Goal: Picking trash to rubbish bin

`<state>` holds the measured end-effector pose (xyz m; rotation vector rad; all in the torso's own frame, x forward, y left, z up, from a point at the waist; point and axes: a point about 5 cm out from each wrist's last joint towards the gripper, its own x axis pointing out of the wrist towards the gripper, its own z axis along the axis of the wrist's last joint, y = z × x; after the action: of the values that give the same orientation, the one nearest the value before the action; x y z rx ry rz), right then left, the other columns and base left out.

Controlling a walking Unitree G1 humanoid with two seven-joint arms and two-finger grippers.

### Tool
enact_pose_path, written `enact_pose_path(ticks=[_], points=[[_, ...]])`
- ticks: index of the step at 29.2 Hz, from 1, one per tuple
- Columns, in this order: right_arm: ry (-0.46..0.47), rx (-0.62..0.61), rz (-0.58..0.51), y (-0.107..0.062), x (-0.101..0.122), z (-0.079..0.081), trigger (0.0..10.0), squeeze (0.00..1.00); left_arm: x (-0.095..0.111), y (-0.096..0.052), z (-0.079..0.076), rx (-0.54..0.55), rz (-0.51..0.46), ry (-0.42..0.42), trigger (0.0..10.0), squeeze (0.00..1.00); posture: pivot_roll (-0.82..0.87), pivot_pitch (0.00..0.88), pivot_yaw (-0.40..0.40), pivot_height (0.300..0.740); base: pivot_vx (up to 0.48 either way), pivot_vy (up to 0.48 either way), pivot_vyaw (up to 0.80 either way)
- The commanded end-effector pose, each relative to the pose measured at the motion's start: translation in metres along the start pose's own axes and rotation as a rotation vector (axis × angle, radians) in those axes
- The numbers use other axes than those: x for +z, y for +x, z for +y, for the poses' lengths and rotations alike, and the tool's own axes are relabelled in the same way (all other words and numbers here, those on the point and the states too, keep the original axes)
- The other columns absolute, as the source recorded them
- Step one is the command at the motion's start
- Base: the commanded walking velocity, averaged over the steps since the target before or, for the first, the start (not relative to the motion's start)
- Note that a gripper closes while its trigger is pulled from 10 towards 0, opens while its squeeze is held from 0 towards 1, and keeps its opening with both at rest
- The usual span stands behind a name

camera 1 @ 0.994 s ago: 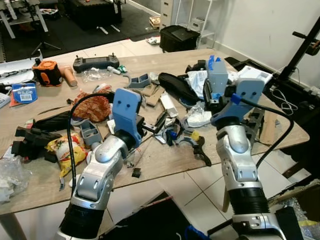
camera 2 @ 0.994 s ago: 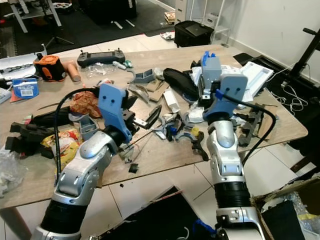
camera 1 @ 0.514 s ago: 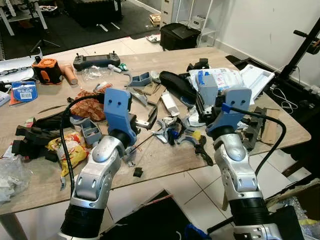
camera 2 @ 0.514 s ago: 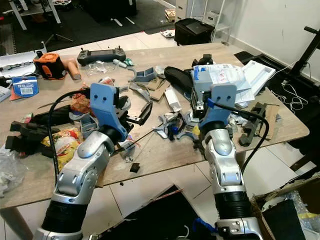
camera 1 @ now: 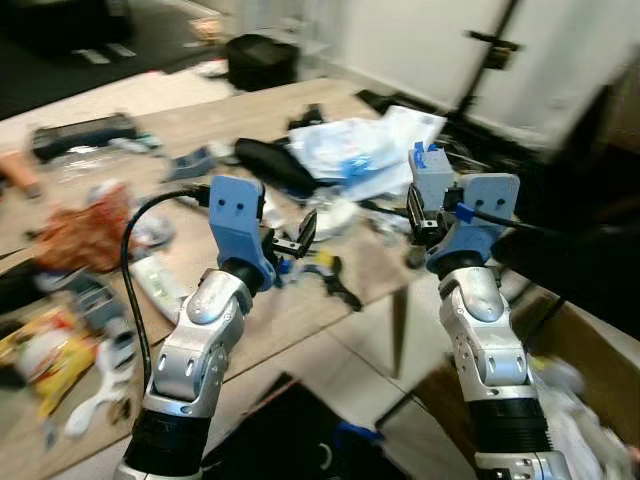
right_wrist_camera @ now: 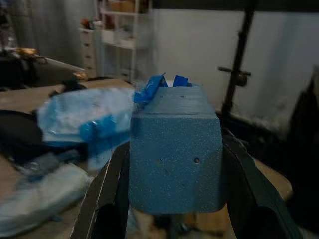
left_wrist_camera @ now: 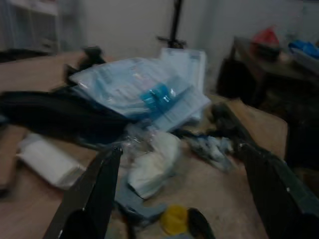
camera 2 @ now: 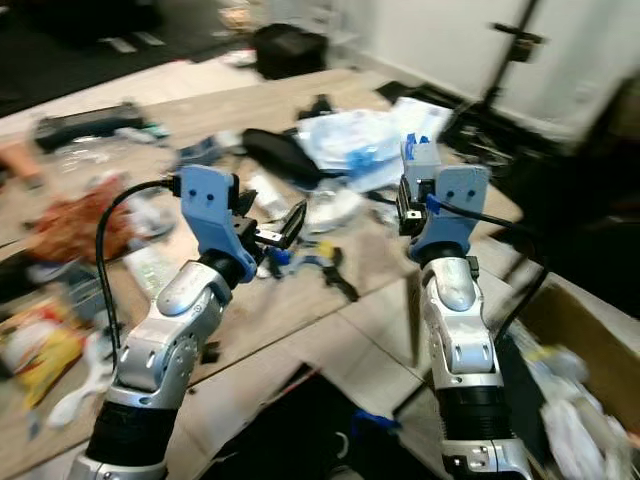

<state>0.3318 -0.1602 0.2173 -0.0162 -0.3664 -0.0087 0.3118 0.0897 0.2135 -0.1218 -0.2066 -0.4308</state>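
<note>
Here the right end effector is clenched on a grey-blue block, which sits squarely between its two fingers, raised above the desk edge. The left end effector hangs released and empty over the desk; a white crumpled wad lies just beyond its fingertips, and a blue-and-white plastic pack farther off.

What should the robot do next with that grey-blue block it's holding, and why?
Probably carry it on toward its right and lower it over the cardboard box with trash in it on the floor. The right gripper is shut on the grey-blue block, held above the table edge, while the left gripper is open and holds nothing.
</note>
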Motion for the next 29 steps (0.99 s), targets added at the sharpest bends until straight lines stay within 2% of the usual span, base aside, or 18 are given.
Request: enact_pose_path(ticks=[1,6,29], points=[[-0.003,-0.009,0.019,-0.002,-0.002,-0.001,10.0,0.00,-0.002,-0.001,-0.003,-0.017,0.011,-0.012,10.0,0.00,-0.01,0.143,-0.015,0.740,0.000,0.000,-0.80],[-0.004,-0.027,0.024,-0.002,-0.003,-0.004,10.0,0.00,-0.002,-0.001,-0.009,-0.050,0.007,-0.019,10.0,0.00,-0.01,0.141,-0.014,0.740,0.000,0.000,-0.80],[-0.035,-0.100,0.063,-0.005,-0.008,-0.014,10.0,0.00,-0.003,-0.001,-0.014,-0.084,0.010,0.005,10.0,0.00,-0.01,0.142,-0.012,0.740,0.000,0.000,-0.80]])
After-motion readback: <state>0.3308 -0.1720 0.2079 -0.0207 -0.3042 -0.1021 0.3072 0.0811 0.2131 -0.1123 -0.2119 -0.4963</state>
